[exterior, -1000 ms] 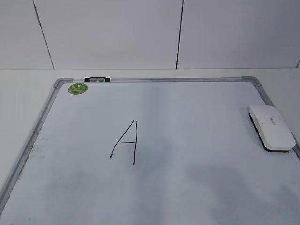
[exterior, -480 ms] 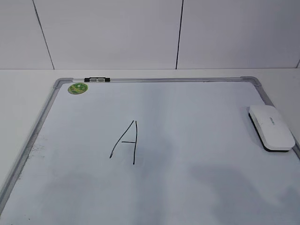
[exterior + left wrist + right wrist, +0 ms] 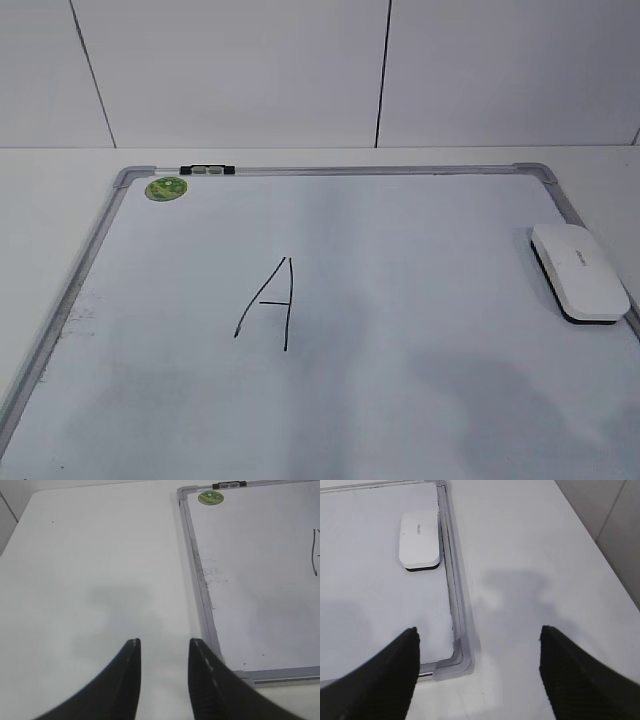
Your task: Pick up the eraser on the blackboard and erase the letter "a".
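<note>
**Eraser untouched at board's right edge, both claws off to the sides**

The blackboard (image 3: 420, 300), actually a white board w/ grey frame, lies flat on the white tabletop (image 3: 40, 190). The eraser (image 3: 580, 272) sits on the board's surface, hard against its right frame rail, white top up, black felt showing underneath. In the right wrist view the eraser (image 3: 419, 540) lies just inside that rail, toward the board's far corner.

Near the board's middle is a tall black letter (image 3: 268, 304), drawn as a capital "A", not a small cursive one; its edge shows at the right margin of the left wrist view. A round green magnet (image 3: 166, 188) sits in the board's far left corner, w/ a black-and-grey clip (image 3: 207, 170) on the top rail beside it.

Left claw (image 3: 164, 646): released, narrow gap, holding nothing, above bare tabletop just outside the board's left rail. Right claw (image 3: 479, 636): spread wide, empty, above the board's near right corner, well apart from the eraser.
</note>
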You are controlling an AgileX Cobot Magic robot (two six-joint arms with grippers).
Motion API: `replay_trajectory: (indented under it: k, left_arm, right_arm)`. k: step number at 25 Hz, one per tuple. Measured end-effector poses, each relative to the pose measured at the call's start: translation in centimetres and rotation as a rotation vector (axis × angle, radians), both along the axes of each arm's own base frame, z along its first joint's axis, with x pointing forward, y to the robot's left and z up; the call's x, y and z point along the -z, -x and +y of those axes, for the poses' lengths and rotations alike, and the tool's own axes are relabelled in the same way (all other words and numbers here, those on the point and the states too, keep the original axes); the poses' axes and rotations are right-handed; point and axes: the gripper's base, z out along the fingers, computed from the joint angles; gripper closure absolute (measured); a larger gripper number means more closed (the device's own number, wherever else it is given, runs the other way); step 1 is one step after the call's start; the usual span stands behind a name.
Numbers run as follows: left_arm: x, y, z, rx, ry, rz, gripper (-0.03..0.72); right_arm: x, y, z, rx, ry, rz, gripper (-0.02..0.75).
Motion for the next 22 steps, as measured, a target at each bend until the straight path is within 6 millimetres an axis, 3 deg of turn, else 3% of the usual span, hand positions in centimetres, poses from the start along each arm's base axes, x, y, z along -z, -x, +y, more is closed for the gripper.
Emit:
replay_trajectory:
  k: [22]
  left_arm:
    - [0.00,0.00,0.00,-0.002,0.000,0.000,0.443]
  right_arm:
    - [0.00,0.00,0.00,0.000,0.000,0.000,0.145]
